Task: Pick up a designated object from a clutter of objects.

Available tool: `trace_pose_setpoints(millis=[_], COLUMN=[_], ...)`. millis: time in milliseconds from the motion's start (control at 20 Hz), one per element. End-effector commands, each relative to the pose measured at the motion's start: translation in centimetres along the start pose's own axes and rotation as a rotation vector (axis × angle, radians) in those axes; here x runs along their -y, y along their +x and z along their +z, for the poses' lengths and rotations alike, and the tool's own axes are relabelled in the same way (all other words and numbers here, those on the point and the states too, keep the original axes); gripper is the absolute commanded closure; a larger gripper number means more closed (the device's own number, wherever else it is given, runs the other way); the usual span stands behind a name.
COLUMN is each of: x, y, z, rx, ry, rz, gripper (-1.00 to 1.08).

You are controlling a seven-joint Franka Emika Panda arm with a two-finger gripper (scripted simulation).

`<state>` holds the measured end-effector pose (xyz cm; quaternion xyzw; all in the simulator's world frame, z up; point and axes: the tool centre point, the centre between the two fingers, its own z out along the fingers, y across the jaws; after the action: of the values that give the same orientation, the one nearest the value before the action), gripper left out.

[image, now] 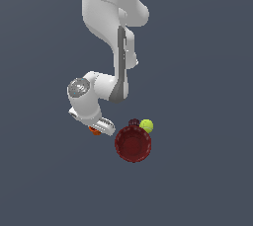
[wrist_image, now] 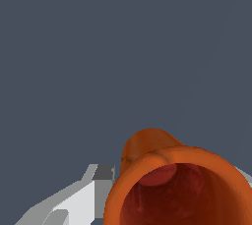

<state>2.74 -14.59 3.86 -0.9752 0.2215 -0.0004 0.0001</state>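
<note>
Orange cup (wrist_image: 179, 189) at the lower right of the wrist view, mouth toward camera, one pincer (image: 99, 130) finger (wrist_image: 74, 202) beside it; closure cannot be told, lift apparently pending.

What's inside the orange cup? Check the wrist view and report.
The cup faces the camera open end first. Inside it only its own reddish-brown wall and a rounded red base show; no object is visible there. The lower interior is cut off by the picture's edge.
</note>
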Motion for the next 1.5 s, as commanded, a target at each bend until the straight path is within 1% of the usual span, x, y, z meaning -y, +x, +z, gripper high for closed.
trace_pose_setpoints(millis=[0, 350, 650, 900, 1450], x=[0.0, 1.2, 3.7, 6.9, 15.3], y=[0.0, -0.6, -2.0, -3.6, -7.9], z=[0.0, -1.5, -4.6, -8.7, -19.4], rx=[0.0, 0.0, 0.0, 0.0, -0.001], ry=[0.0, 0.0, 0.0, 0.0, -0.003], rz=[0.0, 0.0, 0.0, 0.0, 0.001], gripper=[1.08, 1.08, 1.08, 1.08, 1.08])
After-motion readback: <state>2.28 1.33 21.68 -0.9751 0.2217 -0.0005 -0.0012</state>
